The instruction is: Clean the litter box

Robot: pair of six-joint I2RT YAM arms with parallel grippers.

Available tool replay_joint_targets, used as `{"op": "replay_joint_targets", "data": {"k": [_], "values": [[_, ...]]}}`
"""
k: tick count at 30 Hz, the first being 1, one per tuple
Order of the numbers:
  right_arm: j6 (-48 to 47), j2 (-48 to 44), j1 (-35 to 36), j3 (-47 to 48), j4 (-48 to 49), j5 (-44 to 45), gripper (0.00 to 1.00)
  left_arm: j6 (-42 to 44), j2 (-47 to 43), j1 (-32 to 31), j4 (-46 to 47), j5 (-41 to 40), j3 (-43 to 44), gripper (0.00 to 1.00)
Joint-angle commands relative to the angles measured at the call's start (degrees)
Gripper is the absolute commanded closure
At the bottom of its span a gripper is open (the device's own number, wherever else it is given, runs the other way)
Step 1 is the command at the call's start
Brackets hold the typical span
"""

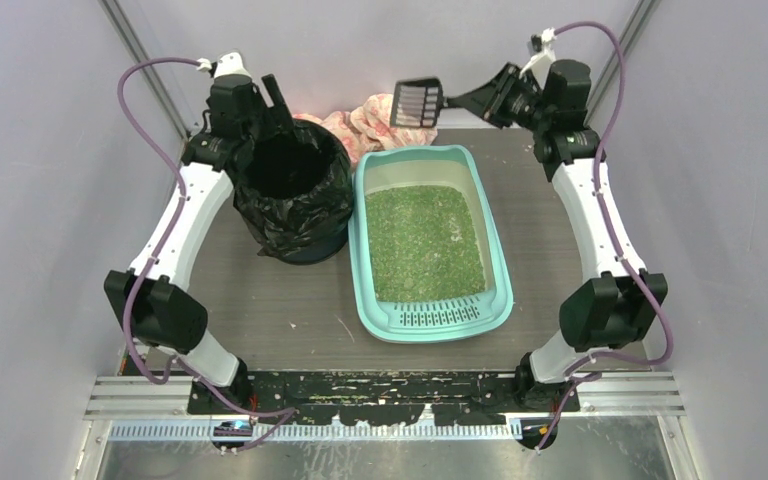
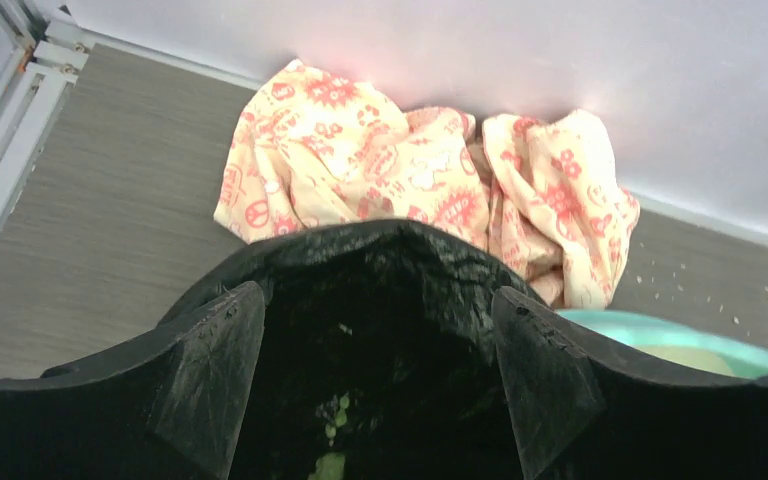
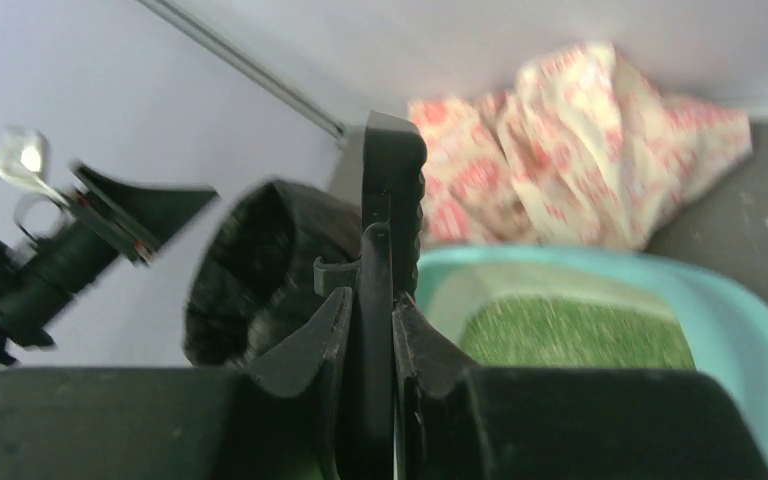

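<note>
The mint-teal litter box (image 1: 501,262) lies mid-table, holding green litter (image 1: 425,240), its slotted lip toward the arms. My right gripper (image 1: 490,100) is shut on the handle of a black slotted scoop (image 1: 417,102), held in the air past the box's far end. In the right wrist view the fingers (image 3: 372,298) clamp the scoop handle (image 3: 392,190), with the litter box (image 3: 730,300) below. My left gripper (image 1: 272,100) stands open at the far-left rim of the bin. Its fingers (image 2: 378,293) are spread wide over the bin's dark mouth, with nothing between them.
A round bin lined with a black bag (image 1: 295,200) stands just left of the litter box; a few green bits (image 2: 332,420) lie inside. A crumpled cream-and-red cloth (image 1: 375,120) lies against the back wall. Grey walls close in on three sides.
</note>
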Motion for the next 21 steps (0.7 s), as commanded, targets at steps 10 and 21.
{"op": "replay_joint_targets", "data": {"k": [10, 21], "values": [[-16.3, -6.1, 0.6, -15.3, -21.8, 2.8, 0.99, -2.2, 10.4, 0.7, 15.1, -6.5, 6.7, 0.22], [-23.3, -7.4, 0.6, -20.1, -33.0, 5.9, 0.97, -3.5, 10.9, 0.6, 17.6, -10.9, 3.5, 0.23]]}}
